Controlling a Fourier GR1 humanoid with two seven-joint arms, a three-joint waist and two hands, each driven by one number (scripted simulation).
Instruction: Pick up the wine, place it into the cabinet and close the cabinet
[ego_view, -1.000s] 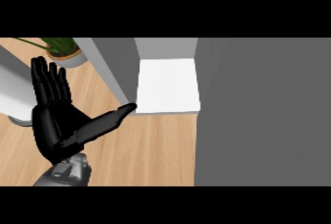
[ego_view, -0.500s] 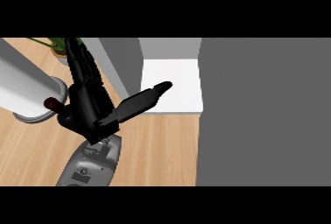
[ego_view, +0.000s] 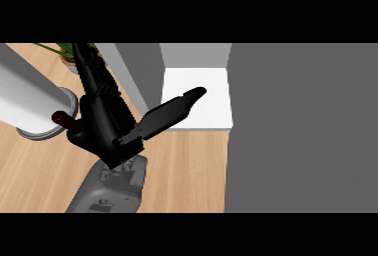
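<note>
Left hand (ego_view: 100, 125) is open wide. Its fingers (ego_view: 96, 75) are straight and point up toward the far side of the counter (ego_view: 184, 170). Its thumb (ego_view: 173, 112) sticks out to the right, over the edge of the white cabinet floor (ego_view: 198, 90). It holds nothing. The grey forearm (ego_view: 111, 187) comes in from below.

Just beside the hand, on its left, a small dark red round bit peeks out. I think this is the top of the wine (ego_view: 59, 118). The hand hides the rest, so the bottle is probably standing up, but I cannot be sure. It sits close to the foot of a tall white post (ego_view: 29, 100). A green plant (ego_view: 66, 52) is further back.

So the wine is on the left of the hand and the cabinet is on the right. This hand is the near one, and the other hand does not show. I think it must turn toward the bottle and curl round it first.
</note>
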